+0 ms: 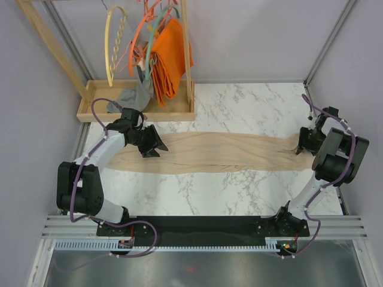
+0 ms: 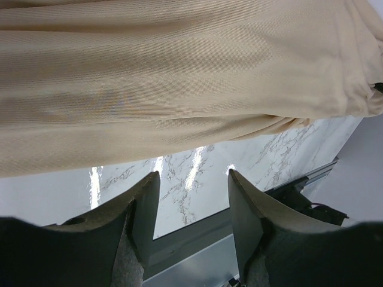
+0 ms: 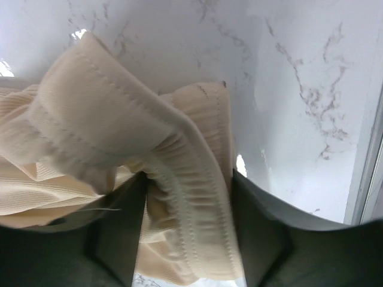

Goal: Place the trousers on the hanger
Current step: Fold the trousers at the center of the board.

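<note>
at the bottom of the top view, a bare strip of the marble table point(image 1: 239, 194) runs between the arm bases and the trousers point(image 1: 221, 152). the trousers lie flat across the middle of the frame, their long axis left to right. the 2 legs point left and the waist end lies at the right, close to the table's right edge.

in the right wrist view the gathered elastic waist fills the gap between the 2 fingers of the right gripper point(image 3: 188, 176); whether it is clamped i cannot tell. at the left end, the left gripper point(image 1: 151, 148) hangs by the upper edge of the legs. the left wrist view shows its jaws apart with only marble between them and the fabric beyond the tips.

past the trousers, more bare marble reaches the far edge at centre and right. in the upper left, a shallow wooden tray point(image 1: 99, 110) holds a small grey garment point(image 1: 127, 98) and the foot of a wooden rack point(image 1: 188, 54). on the rack the pale yellow hanger point(image 1: 121, 39) hangs furthest left, with orange hangers point(image 1: 139, 37), a teal hanger point(image 1: 151, 45) and an orange cloth point(image 1: 170, 57) to its right.
</note>
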`<state>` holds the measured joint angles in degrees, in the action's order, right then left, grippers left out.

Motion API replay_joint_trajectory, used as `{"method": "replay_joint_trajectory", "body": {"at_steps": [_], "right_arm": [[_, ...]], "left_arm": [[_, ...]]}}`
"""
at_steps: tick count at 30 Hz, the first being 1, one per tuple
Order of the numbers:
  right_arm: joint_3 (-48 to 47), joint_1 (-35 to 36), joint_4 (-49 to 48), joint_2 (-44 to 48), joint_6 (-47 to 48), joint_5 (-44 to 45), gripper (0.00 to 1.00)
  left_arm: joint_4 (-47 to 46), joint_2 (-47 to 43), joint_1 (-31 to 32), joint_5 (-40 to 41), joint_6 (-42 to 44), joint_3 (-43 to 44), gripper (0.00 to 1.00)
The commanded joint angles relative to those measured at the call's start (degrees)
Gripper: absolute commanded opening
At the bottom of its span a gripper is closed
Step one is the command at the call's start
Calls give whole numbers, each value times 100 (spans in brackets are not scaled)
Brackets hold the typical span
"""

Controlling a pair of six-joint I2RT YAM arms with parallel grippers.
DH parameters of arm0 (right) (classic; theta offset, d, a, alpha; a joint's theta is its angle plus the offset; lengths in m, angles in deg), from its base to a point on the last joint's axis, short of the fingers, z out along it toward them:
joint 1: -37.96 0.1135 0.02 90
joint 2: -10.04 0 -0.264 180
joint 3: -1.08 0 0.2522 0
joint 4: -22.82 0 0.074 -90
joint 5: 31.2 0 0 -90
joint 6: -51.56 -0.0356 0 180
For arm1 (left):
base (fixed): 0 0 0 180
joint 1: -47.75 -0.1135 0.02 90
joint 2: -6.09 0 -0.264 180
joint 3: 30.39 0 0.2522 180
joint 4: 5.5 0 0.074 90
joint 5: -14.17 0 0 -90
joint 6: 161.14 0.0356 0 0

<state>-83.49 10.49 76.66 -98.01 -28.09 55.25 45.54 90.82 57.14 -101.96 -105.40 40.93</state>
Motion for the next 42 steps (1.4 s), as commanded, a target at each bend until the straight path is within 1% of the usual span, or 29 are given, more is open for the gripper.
{"method": "replay_joint_trajectory", "body": {"at_steps": [1,3,4,6,7,9,10,12,14,17,19,20,22,25,26,28,31,32,33,36,37,38,41,42], "right_arm": [[243,153,-52,-831,-121,-523,56],[225,197,-44,-884,-156,-559,46],[216,189,-44,-893,-182,-568,38],[260,206,-61,-850,-200,-550,31],[278,215,-70,-780,-217,-533,22],[304,215,-96,-666,-288,-506,17],[304,215,-96,-621,-314,-419,7],[304,215,-96,-490,-401,-339,1],[243,215,-96,-384,-551,-164,0],[-54,224,174,-287,-1095,319,0],[-214,224,325,-217,-1743,556,0],[-284,233,369,-147,-1886,775,0],[-293,241,405,143,-2228,926,0],[-346,250,457,451,-2484,1382,0],[-398,250,579,478,-2520,1705,0],[-565,250,703,460,-2564,1893,0],[-741,268,957,425,-2599,2208,0],[-785,268,1071,451,-2617,2349,0],[-829,268,1125,469,-2617,2594,0],[-1145,285,1371,574,-2652,2771,0],[-1285,285,1458,601,-2696,2798,0],[-1348,285,1477,644,-2687,2799,0],[-1812,277,1643,540,-2617,2851,0],[-1979,277,1705,496,-2530,2860,0]], "left_arm": [[-151,26,19,-182,218,71,57],[-151,35,19,-182,227,71,57],[-151,44,19,-217,227,80,57],[-150,79,19,-226,218,106,57],[-151,79,19,-235,218,124,57],[-159,105,19,-261,200,141,57],[-151,105,19,-252,192,159,56],[-151,105,19,-252,200,159,56],[-150,79,19,-235,218,124,56],[-142,-9,19,-86,288,27,56],[-63,-44,19,72,367,-25,56],[-19,-53,19,90,367,-26,56],[69,-79,11,108,376,9,56],[227,43,11,117,341,228,56],[236,96,37,82,315,299,56],[245,253,107,117,166,501,55],[193,639,457,99,-219,896,52],[175,737,772,160,-291,1045,52],[149,834,932,326,-379,1343,51],[-263,1212,1486,293,-984,1617,47],[-500,1308,1626,301,-1369,1679,46],[-580,1457,1915,310,-1538,1767,45],[-616,2011,2390,346,-2005,2258,37],[-608,2160,2462,258,-2127,2425,37]]}}
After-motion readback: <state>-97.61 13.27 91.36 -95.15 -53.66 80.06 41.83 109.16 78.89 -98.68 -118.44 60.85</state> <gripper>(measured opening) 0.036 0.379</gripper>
